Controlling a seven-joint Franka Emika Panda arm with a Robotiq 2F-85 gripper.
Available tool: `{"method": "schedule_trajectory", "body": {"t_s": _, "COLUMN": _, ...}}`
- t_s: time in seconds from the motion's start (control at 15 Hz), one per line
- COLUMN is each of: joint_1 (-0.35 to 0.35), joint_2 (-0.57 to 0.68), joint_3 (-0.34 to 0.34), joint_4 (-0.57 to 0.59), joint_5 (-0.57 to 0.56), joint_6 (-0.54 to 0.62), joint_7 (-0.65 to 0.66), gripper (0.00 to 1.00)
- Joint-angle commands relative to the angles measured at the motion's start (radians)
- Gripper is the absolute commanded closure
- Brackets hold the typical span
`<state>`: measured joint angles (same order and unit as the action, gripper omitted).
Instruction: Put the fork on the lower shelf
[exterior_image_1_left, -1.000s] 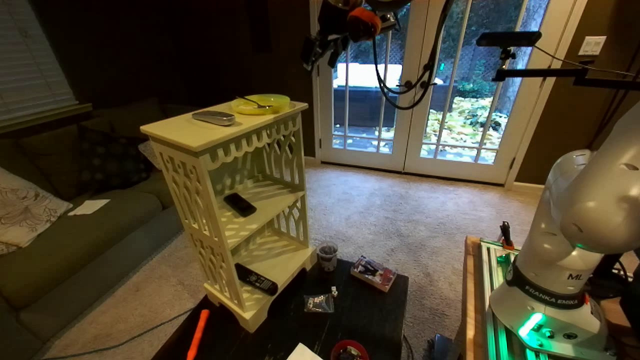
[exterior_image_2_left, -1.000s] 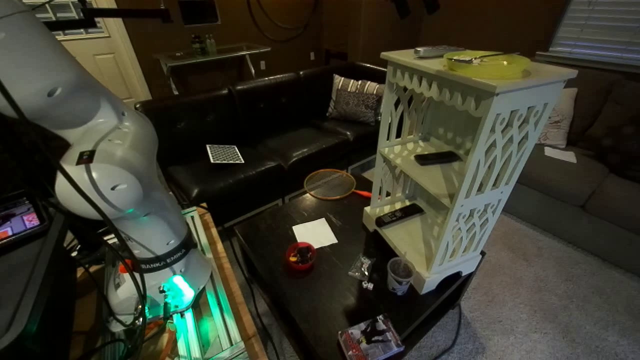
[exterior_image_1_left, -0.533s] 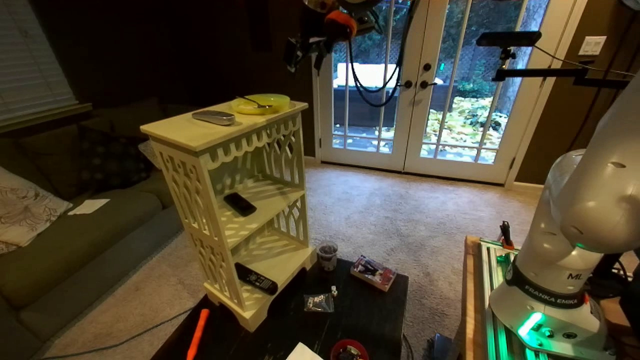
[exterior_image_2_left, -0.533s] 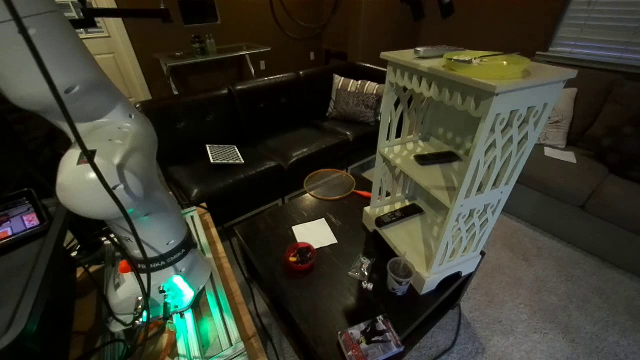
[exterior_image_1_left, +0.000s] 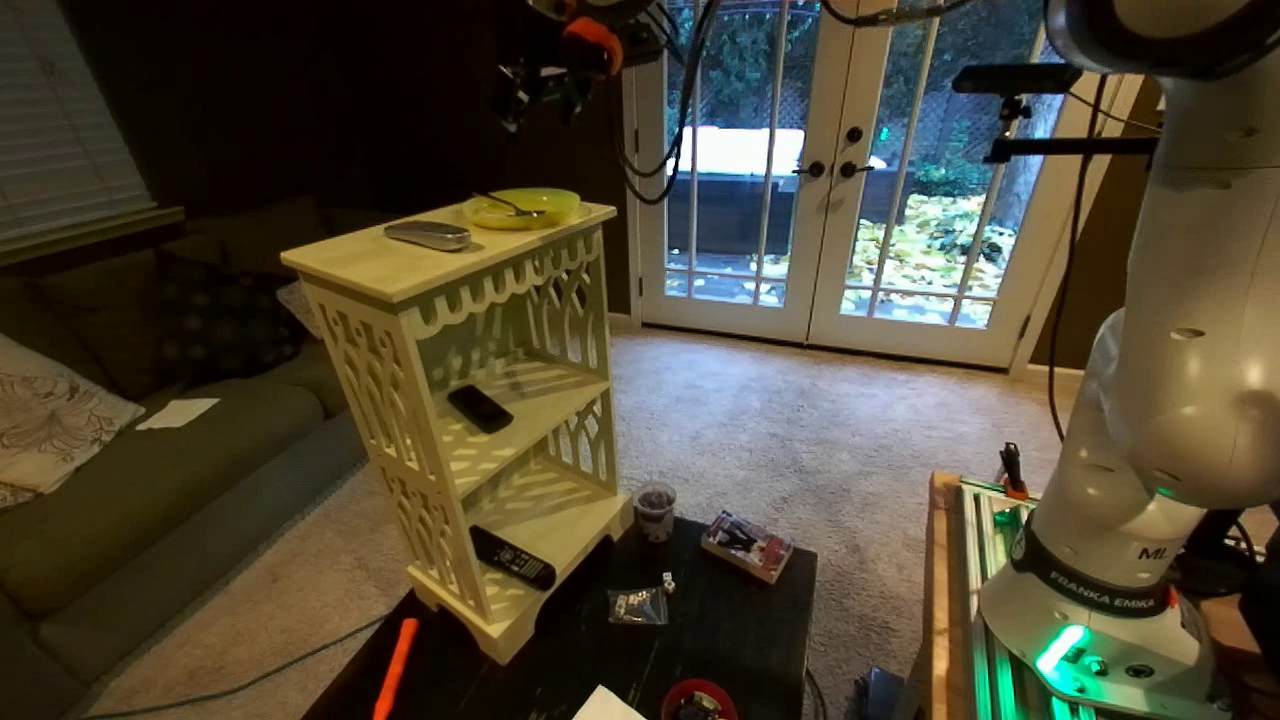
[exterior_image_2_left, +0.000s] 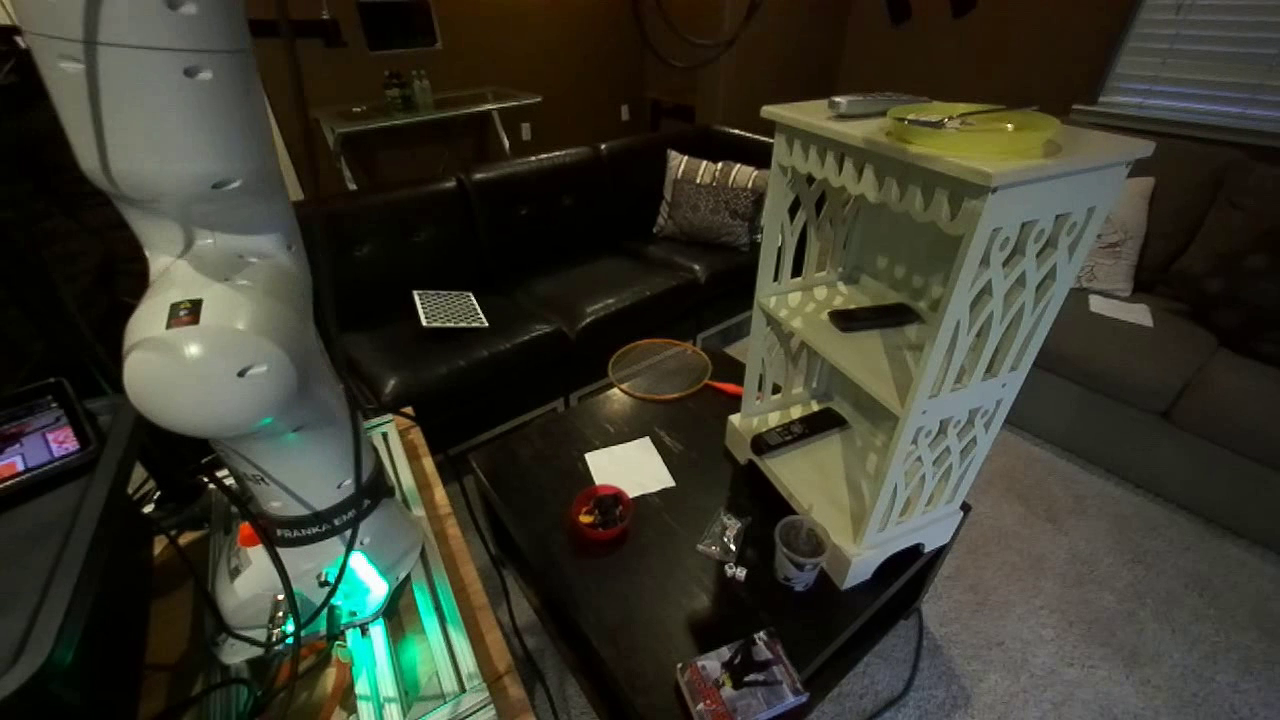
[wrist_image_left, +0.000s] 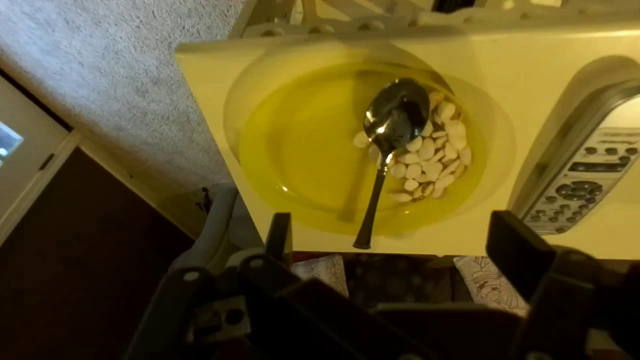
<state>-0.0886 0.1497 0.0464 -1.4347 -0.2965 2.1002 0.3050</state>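
Observation:
I see no fork. A dark metal spoon (wrist_image_left: 400, 117) lies in a yellow dish (wrist_image_left: 310, 145) with white beans or seeds on the rack's top board. Its handle sticks out over the dish's rim. The spoon also shows in both exterior views (exterior_image_1_left: 515, 208) (exterior_image_2_left: 960, 116). The lower shelf (exterior_image_1_left: 548, 400), the cream-white bottom tier, holds a black remote (exterior_image_1_left: 480, 408) and also shows in an exterior view (exterior_image_2_left: 850, 347). My gripper (wrist_image_left: 389, 225) is open and empty, above the top board. In the wrist view the spoon handle's end appears between the fingertips. In an exterior view the gripper (exterior_image_1_left: 541, 105) hangs above the dish.
A silver remote (wrist_image_left: 590, 165) lies beside the dish on the top board. A black remote (exterior_image_1_left: 512, 558) lies on the bottom tier. A cup (exterior_image_2_left: 800, 550), a book (exterior_image_2_left: 742, 675), a small bag (exterior_image_2_left: 722, 535) and a red bowl (exterior_image_2_left: 602, 513) stand on the dark table.
My gripper has moved left in one exterior view, and right in the other, nearer the dish. The arm's links have swung with it. The rack and its things have not moved.

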Motion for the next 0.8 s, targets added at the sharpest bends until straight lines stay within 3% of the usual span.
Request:
{"method": "schedule_trajectory", "body": {"t_s": 0.0, "joint_1": 0.013, "joint_2": 0.038, "joint_3": -0.004, "joint_4": 0.043, "joint_5": -0.014, "joint_6": -0.002, "joint_7": -0.002, "gripper": 0.0}}
{"method": "schedule_trajectory", "body": {"t_s": 0.2, "joint_1": 0.042, "joint_2": 0.111, "joint_3": -0.021, "joint_4": 0.127, "joint_5": -0.033, "joint_6": -0.008, "joint_7": -0.004, "gripper": 0.0}}
{"method": "schedule_trajectory", "body": {"t_s": 0.73, "joint_1": 0.041, "joint_2": 0.199, "joint_3": -0.034, "joint_4": 0.122, "joint_5": -0.045, "joint_6": 0.081, "joint_7": 0.118, "gripper": 0.0}}
